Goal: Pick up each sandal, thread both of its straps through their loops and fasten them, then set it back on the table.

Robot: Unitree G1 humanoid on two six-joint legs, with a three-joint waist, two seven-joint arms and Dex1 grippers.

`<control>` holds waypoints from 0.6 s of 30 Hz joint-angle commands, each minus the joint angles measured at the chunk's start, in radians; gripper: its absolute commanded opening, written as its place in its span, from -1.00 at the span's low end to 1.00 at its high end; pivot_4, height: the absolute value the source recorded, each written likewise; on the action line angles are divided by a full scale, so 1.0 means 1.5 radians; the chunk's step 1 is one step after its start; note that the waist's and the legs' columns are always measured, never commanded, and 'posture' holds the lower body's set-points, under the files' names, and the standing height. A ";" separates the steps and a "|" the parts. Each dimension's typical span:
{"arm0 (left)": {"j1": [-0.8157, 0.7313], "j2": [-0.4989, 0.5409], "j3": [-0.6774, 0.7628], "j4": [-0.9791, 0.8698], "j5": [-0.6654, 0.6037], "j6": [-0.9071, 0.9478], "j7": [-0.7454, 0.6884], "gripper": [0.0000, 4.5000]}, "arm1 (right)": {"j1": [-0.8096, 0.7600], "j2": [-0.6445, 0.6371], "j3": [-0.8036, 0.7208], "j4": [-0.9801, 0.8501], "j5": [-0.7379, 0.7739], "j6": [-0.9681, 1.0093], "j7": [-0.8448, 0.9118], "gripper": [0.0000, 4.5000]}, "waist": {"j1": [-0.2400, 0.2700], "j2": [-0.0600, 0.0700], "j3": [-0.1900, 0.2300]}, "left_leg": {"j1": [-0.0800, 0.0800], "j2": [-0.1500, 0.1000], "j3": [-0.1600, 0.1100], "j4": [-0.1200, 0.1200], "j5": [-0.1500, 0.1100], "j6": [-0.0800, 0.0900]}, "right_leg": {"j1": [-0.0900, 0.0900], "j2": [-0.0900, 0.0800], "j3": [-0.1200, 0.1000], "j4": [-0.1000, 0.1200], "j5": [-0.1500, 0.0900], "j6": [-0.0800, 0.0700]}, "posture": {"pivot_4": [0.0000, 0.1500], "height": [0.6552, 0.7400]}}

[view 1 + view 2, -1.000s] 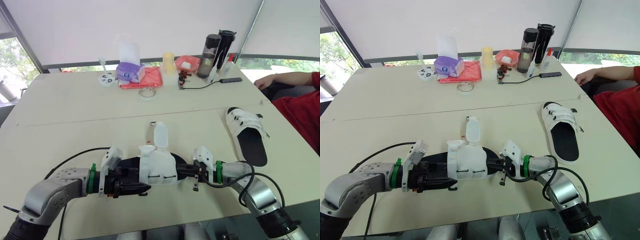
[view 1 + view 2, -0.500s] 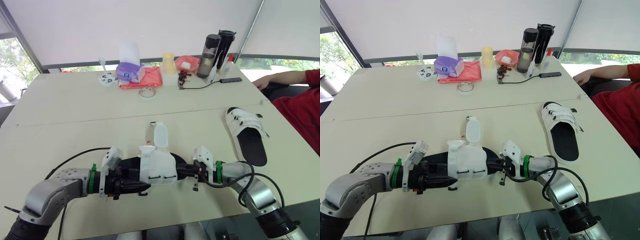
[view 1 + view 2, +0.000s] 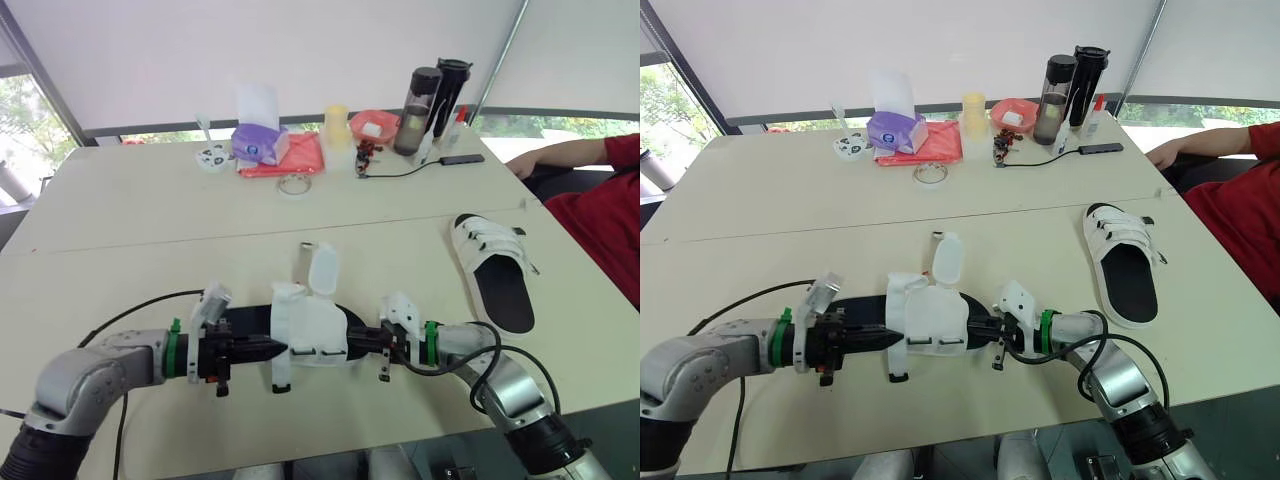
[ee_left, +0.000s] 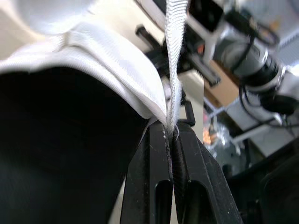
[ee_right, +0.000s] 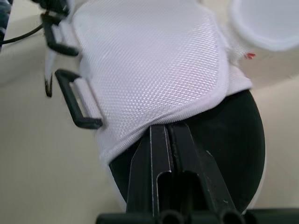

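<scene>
With the sandal (image 3: 312,325) between them, the right tool (image 5: 167,128), clamped on its upper edge, should hold firm while the left tool (image 4: 170,133), pinched on the strap (image 4: 175,42), leads it straight to the black loop (image 5: 88,124).

Both arms low and forward, grippers facing each other, both closed.
Left arm (image 3: 85,385) bent at the elbow, forearm reaching inward to the right; left gripper (image 4: 171,133) pinched tight on a white strap (image 4: 175,56); right arm (image 3: 505,380) bent likewise, forearm pointing left; right gripper (image 5: 169,128) clamped, seemingly on the white upper edge of the sandal (image 5: 149,60); the grippers near each other, not touching.
</scene>
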 commanded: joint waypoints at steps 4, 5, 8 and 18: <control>-0.071 0.005 0.061 0.037 -0.060 0.010 -0.019 -1.00 | 0.007 0.004 0.006 0.052 -0.028 0.031 -0.031 -1.00 | 0.001 0.000 0.001 | -0.001 -0.001 0.000 0.000 0.000 0.000 | 0.000 0.000 0.000 0.000 0.000 0.000 | 1.00 1.00; -0.069 0.006 0.052 0.036 -0.051 0.007 -0.024 -1.00 | 0.003 0.008 0.004 0.052 -0.029 0.032 -0.035 -1.00 | 0.000 0.000 0.001 | -0.001 -0.001 0.000 0.000 0.000 0.000 | 0.000 0.000 0.000 0.000 0.000 0.000 | 1.00 1.00; -0.055 0.018 0.032 0.028 -0.024 -0.005 -0.043 -1.00 | -0.001 0.009 0.003 0.058 -0.042 0.027 -0.047 -1.00 | 0.000 0.000 0.001 | -0.001 -0.001 0.000 0.000 0.000 0.000 | 0.000 0.000 0.000 0.000 0.000 0.000 | 1.00 1.00; -0.032 0.053 0.041 0.096 0.035 -0.044 -0.099 -1.00 | -0.004 0.009 0.021 0.086 -0.076 -0.002 -0.069 -1.00 | -0.002 0.000 0.001 | 0.000 0.000 0.000 0.000 0.000 -0.001 | -0.001 -0.001 0.000 0.000 0.000 0.000 | 1.00 1.00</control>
